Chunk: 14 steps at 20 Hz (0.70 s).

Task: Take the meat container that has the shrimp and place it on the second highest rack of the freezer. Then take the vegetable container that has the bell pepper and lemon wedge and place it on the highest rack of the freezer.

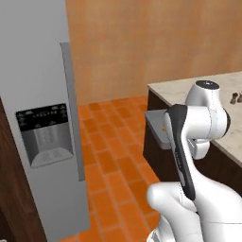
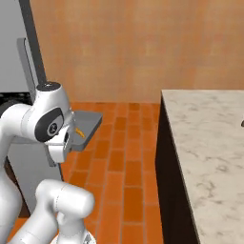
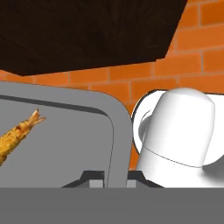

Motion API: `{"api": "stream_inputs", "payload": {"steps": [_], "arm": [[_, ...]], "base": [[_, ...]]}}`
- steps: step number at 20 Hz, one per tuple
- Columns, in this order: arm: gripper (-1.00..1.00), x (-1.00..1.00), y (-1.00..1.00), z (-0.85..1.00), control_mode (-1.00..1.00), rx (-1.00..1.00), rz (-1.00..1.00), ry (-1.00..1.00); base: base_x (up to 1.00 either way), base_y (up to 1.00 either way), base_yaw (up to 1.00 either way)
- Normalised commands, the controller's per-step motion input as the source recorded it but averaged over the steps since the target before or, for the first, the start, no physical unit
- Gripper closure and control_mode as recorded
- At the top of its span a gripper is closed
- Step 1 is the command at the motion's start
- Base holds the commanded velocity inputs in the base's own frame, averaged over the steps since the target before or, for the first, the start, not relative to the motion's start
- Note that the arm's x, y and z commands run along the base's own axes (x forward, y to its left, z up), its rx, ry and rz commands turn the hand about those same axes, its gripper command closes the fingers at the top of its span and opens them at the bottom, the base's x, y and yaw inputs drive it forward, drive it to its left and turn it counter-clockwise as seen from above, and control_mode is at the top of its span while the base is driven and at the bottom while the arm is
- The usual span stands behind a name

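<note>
Nearest, in the hand view, the tool is clamped on the rim of the grey tray, fingertips at 6 o'clock either side of the wall; the shrimp, thin, curved, orange with a forked tail, lies loose on the tray floor at 9 o'clock. From the right base view the tray is carried level above the tiled floor, clear of the bench. Farther off, the freezer stands at 9 o'clock, dispenser door facing out. Risk: an edge grip may let the tray tip on a swing, sliding the shrimp off; the tray could strike the door.
</note>
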Motion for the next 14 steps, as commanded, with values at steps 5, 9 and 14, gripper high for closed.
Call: {"api": "stream_inputs", "payload": {"steps": [5,9,14], "arm": [[1.0,0.0,0.0,0.0,1.0,0.0,0.0,0.0],[1.0,0.0,0.0,0.0,1.0,0.0,0.0,0.0],[1.0,0.0,0.0,0.0,1.0,0.0,0.0,0.0]], "base": [[0.91,-0.33,0.15],[0.98,-0.27,0.1],[0.99,-0.19,0.08]]}}
